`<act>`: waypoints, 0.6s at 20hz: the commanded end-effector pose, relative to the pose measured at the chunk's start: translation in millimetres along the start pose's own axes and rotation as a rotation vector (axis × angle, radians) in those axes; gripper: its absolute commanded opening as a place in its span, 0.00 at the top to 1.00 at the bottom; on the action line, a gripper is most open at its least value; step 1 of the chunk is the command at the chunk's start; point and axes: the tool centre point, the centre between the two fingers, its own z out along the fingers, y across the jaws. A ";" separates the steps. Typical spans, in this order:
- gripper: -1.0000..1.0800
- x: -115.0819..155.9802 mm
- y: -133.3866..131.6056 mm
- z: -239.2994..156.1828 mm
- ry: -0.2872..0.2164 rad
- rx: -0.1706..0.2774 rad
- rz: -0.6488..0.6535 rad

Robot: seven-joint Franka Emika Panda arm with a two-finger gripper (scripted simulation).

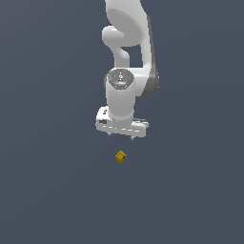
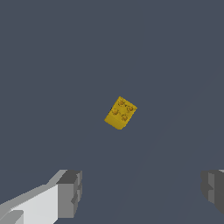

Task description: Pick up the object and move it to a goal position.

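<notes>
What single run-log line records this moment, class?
phase: approach | gripper: open, above, empty | cube: on surface, untouched, between finger lines in wrist view | goal: not visible

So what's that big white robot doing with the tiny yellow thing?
The white robot arm is trying to pick up the small yellow cube and carry it somewhere else. Right now it hasn't grabbed it. The gripper hangs above the cube with its fingers spread wide open and nothing between them. The cube sits alone on the dark grey floor, untouched.
</notes>
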 end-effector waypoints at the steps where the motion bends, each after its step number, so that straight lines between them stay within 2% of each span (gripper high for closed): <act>1: 0.04 4.4 -1.8 6.8 0.000 0.002 0.058; 12: 0.04 25.7 -10.4 42.5 0.003 0.005 0.353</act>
